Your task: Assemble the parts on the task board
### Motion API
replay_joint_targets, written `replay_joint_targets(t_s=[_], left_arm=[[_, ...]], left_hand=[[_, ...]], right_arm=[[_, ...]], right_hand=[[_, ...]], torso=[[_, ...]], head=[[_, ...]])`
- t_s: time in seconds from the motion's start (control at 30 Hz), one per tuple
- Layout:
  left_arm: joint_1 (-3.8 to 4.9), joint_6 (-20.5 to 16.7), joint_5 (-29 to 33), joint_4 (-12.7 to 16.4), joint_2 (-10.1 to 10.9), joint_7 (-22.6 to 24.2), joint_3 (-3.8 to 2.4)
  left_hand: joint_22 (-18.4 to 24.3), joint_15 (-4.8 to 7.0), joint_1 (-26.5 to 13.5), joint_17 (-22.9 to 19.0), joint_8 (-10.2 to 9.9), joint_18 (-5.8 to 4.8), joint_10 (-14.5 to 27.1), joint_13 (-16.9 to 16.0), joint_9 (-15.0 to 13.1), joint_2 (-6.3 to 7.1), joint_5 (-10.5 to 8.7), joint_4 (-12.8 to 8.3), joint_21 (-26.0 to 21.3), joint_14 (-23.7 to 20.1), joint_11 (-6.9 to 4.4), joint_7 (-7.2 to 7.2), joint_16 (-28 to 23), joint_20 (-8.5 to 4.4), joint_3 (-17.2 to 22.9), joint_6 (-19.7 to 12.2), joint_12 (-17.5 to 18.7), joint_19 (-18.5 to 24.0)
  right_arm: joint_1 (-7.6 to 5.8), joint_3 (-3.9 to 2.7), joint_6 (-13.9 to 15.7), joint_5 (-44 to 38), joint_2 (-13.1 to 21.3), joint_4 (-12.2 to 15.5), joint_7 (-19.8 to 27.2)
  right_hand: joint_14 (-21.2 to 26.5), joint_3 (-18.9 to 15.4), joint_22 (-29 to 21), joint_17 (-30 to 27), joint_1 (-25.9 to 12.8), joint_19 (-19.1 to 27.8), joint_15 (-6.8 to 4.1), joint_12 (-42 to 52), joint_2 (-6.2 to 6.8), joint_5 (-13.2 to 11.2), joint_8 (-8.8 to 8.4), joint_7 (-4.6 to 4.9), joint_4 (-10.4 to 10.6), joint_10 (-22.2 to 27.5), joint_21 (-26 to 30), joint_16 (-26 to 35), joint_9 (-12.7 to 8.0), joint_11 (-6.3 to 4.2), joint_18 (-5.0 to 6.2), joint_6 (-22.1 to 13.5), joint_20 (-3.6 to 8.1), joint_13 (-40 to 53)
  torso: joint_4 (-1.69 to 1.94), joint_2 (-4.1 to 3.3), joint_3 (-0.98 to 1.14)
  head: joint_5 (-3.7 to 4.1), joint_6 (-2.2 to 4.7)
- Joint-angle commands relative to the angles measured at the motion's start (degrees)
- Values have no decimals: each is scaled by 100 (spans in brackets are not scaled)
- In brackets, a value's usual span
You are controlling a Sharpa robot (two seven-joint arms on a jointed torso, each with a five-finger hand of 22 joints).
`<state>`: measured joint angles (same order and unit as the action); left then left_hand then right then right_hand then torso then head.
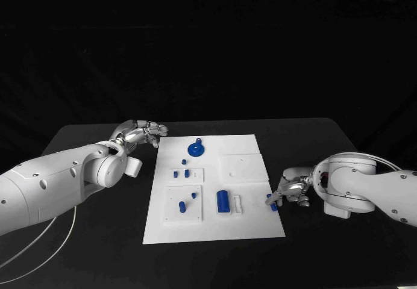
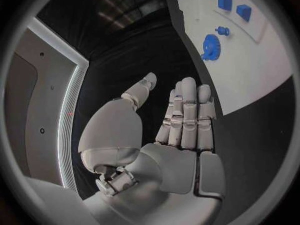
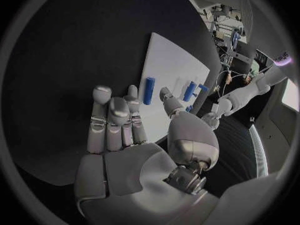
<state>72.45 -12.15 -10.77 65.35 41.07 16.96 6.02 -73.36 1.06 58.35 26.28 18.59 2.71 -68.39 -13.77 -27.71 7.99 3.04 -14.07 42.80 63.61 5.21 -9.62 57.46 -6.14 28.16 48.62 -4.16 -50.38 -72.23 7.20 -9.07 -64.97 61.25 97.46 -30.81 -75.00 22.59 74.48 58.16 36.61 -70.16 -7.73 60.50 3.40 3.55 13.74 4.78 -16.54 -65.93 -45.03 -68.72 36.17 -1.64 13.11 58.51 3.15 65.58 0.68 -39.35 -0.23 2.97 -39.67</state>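
My right hand (image 1: 293, 191) hangs at the right edge of the task board (image 1: 247, 229), fingers apart and holding nothing that I can make out. Just beside its fingertips lies a small blue peg (image 1: 273, 203), close to that edge, its long axis running away from my body along the board's length. In the right wrist view the peg (image 3: 149, 90) lies straight ahead of my fingers (image 3: 110, 122), lengthwise to them. My left hand (image 1: 141, 132) is open too, off the board's far left corner, near the blue gear (image 1: 196, 148) and well apart from the peg. So the right hand is the nearer one; I judge the next move is a short reach inward and a pinch across the peg's narrow sides.
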Motion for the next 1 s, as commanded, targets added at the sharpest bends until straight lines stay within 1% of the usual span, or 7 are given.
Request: replay_joint_targets(t_s=[0.03,0.37,0.5,0.7,0.73,0.9,1.0], left_arm=[[8,82,-20,14,3,28,-3],[8,79,-20,16,12,24,-3],[8,77,-20,15,17,20,-3],[8,79,-20,16,25,11,-3],[8,77,-20,14,25,10,-3],[8,74,-20,16,29,7,-3],[8,74,-20,16,31,5,-3]], left_hand=[[-5,-14,-52,9,-6,101,-4,-10,-7,-6,5,29,-33,36,25,9,5,-37,-8,-22,5,16],[-7,-14,-53,11,-7,101,-2,-10,-6,-10,6,32,-34,36,25,8,4,-37,-8,-25,7,15],[-7,-14,-53,12,-8,102,-2,-10,-6,-12,6,32,-35,36,25,8,4,-38,-8,-28,7,15],[-8,-14,-51,13,-9,102,-1,-10,-6,-14,6,32,-36,36,25,7,4,-38,-7,-30,7,15],[-8,-14,-50,13,-10,102,-1,-10,-5,-14,6,32,-36,36,25,7,4,-39,-7,-30,8,15],[-9,-14,-45,14,-10,103,0,-10,-5,-16,6,30,-37,36,25,7,4,-39,-5,-32,8,15],[-9,-14,-44,15,-10,103,0,-10,-5,-17,6,30,-37,36,25,7,4,-39,-5,-32,8,14]], right_arm=[[57,10,19,-210,-51,-25,-38],[133,10,78,-247,-173,-75,-35],[161,10,61,-264,-203,-97,-46],[182,10,32,-311,-215,-120,-63],[184,10,21,-311,-214,-123,-65],[185,10,35,-308,-200,-136,-58],[185,10,66,-177,-183,-152,-46]], right_hand=[[6,-37,9,6,165,-7,-14,-17,-14,-29,-44,1,-13,14,14,38,-26,-3,189,13,46,3],[-10,103,8,8,519,-39,-10,-15,-114,-66,-46,3,28,-8,11,43,-30,0,189,42,22,1],[-24,508,1,10,827,-73,-7,-16,-117,-69,-42,6,74,-24,9,42,-24,1,189,58,9,-2],[-43,1317,9,14,1287,-99,8,-12,-7,-72,-36,6,161,-53,-4,37,-18,9,189,86,-29,-4],[-48,1530,18,15,1317,-111,13,-12,72,-73,-32,15,227,-62,-17,34,-16,21,189,99,-60,-5],[-57,1854,38,18,1460,-117,19,-8,25,-67,-23,20,221,-77,-40,28,-10,20,189,120,-77,-5],[-60,2002,47,15,1414,-117,17,-7,2,-72,-9,15,311,-108,-50,29,-5,15,189,151,-104,-12]], torso=[[1,0,-2],[1,1,-1],[0,3,-2],[-1,1,-3],[-2,1,-4],[-3,4,-3],[-2,3,-2]], head=[[1,-9],[-6,-22],[-5,-32],[-6,-46],[-4,-47],[1,-51],[2,-52]])
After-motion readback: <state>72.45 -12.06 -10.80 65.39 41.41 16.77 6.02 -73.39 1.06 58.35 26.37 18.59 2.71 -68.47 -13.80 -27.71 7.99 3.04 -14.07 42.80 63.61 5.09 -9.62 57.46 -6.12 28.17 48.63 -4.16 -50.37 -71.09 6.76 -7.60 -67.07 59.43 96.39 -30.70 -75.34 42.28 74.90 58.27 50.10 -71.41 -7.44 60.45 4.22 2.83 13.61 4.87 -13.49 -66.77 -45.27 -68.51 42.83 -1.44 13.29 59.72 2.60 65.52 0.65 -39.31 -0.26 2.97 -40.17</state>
